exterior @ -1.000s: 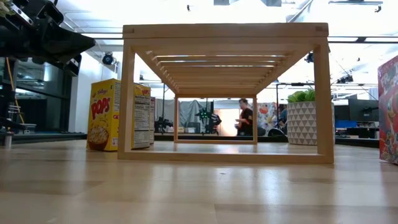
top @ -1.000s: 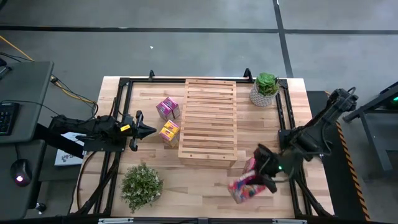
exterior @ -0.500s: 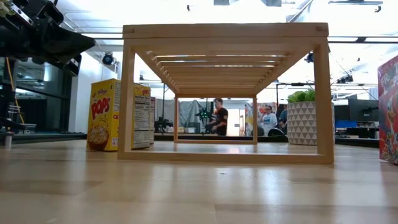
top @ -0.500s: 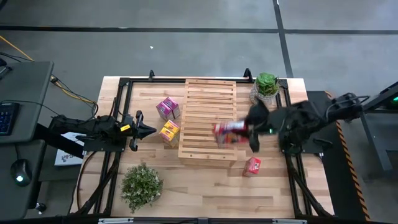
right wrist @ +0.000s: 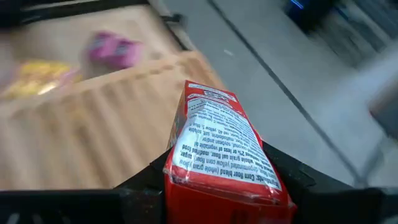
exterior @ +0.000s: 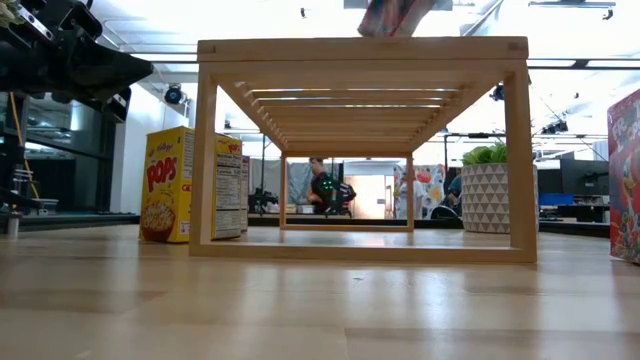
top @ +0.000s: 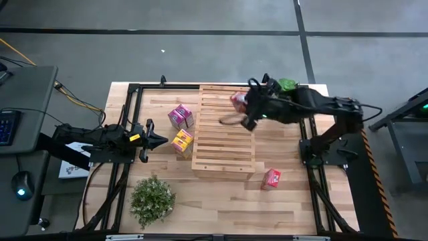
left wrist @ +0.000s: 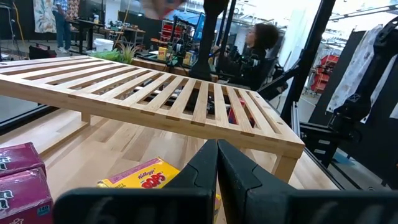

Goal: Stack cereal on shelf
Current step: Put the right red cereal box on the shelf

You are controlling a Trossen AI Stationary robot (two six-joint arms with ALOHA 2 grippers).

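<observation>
Hovering over the far end of the slatted shelf (top: 223,130), the right gripper (top: 246,106) pinches a red cereal box (right wrist: 214,146) above the slats. The left gripper (top: 160,140), fingers pressed together, waits beside the yellow box (top: 182,141). A pink box (top: 180,116) stands just past it; another red box (top: 270,178) sits on the table (top: 294,201) near the shelf's corner.

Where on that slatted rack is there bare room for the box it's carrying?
The shelf top is bare along its whole length; the right tool holds a red box above its far end. It is crowded left of the shelf, where pink and yellow boxes sit.
</observation>
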